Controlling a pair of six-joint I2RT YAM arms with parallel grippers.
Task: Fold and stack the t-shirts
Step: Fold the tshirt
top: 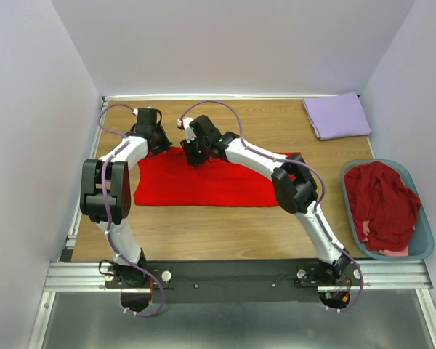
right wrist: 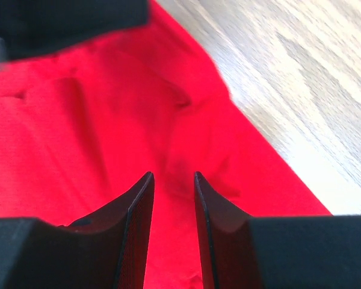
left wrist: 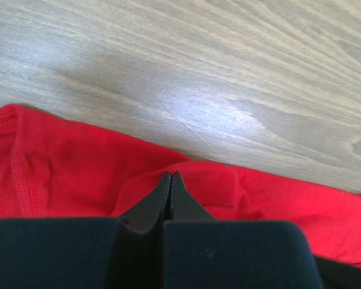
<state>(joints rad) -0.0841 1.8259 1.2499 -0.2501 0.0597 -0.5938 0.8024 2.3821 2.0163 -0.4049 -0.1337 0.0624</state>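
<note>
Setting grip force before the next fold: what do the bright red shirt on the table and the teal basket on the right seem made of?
Bright red cloth shirt: soft matte knit, likely cotton jersey; it wrinkles and shows a stitched hem. Teal basket: apparently rigid moulded plastic, smooth, with an even rim.

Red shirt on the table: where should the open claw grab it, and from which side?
Probably its far edge, from above. The red shirt lies flat on the table, so only an edge gives the fingers cloth to pinch. The left gripper is shut on that edge toward its left end; the right gripper, open, hangs over cloth beside it.
</note>
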